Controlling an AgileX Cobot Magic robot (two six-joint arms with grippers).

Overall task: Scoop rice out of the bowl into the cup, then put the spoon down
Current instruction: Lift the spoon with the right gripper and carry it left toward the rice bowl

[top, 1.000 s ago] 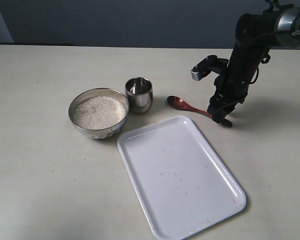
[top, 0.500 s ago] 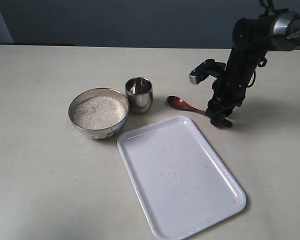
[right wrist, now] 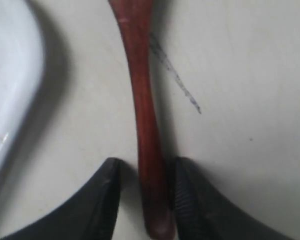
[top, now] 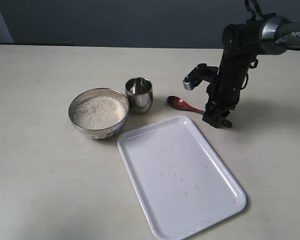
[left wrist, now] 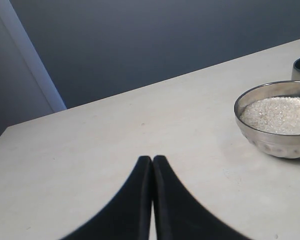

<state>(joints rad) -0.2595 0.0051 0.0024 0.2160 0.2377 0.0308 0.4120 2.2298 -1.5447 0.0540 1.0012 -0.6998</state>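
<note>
Rice point(top: 99, 111) filling bowl point(top: 97, 133), cup point(top: 139, 95) just beside it

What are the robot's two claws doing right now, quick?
Left gripper: shut, holding nothing.
Right gripper: open, jaws either side of the spoon handle, not gripping it yet.

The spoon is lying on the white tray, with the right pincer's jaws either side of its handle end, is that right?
Not quite. The spoon lies on the table, just beyond the tray, not on it, as the exterior view shows. The right pincer does have its jaws either side of the handle end.
</note>
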